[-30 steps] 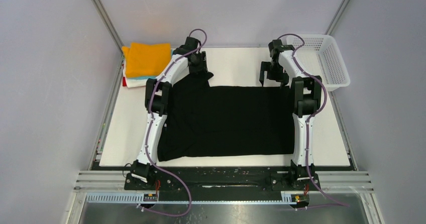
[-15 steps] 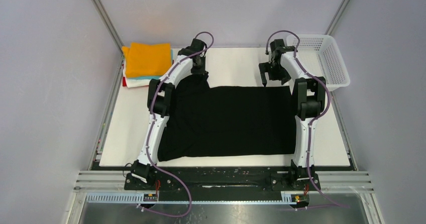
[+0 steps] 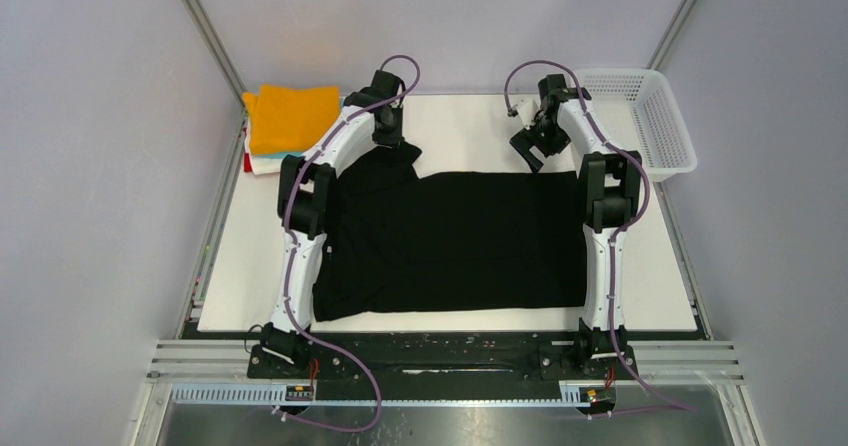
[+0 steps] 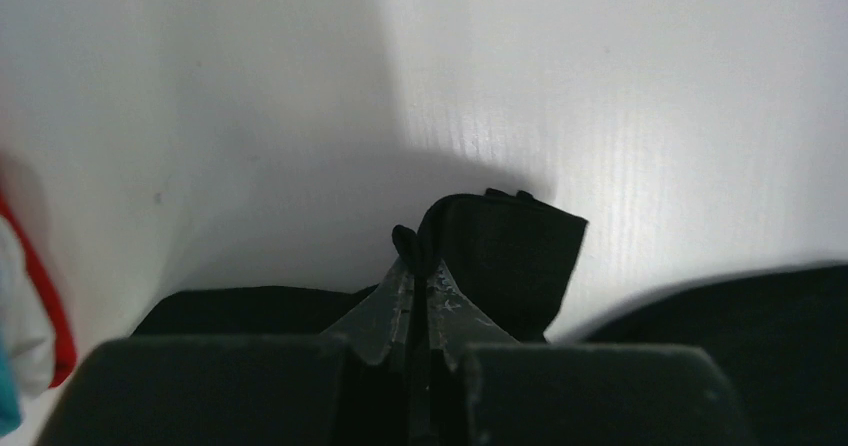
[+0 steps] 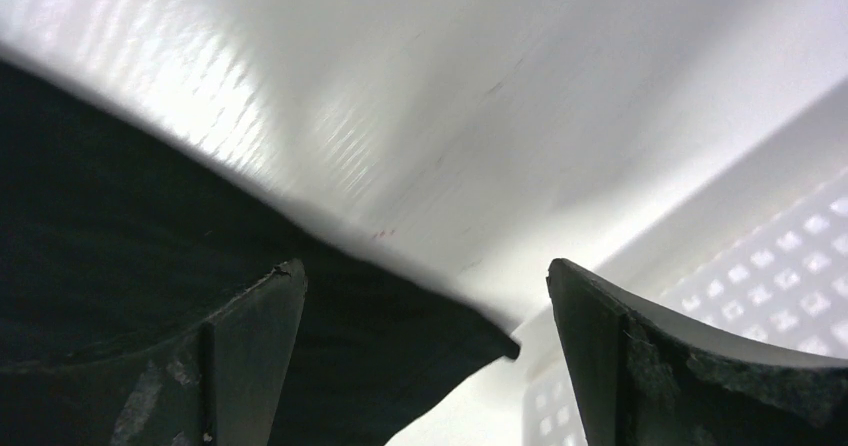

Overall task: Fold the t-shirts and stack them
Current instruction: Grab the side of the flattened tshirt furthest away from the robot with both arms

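Observation:
A large black t-shirt (image 3: 455, 241) lies spread across the white table. My left gripper (image 3: 390, 136) is shut on a bunched fold of its far left sleeve; the pinched black cloth (image 4: 500, 256) sticks up past the fingertips in the left wrist view. My right gripper (image 3: 528, 149) is open above the shirt's far right corner (image 5: 400, 316), which lies between the jaws without being held. A folded orange t-shirt (image 3: 290, 116) tops a stack at the far left, with white, teal and red cloth edges under it (image 3: 262, 164).
A white plastic mesh basket (image 3: 650, 121) stands at the far right corner, close to my right gripper; its mesh shows in the right wrist view (image 5: 780, 266). Bare white table (image 3: 460, 126) lies between the grippers. Grey walls close in on both sides.

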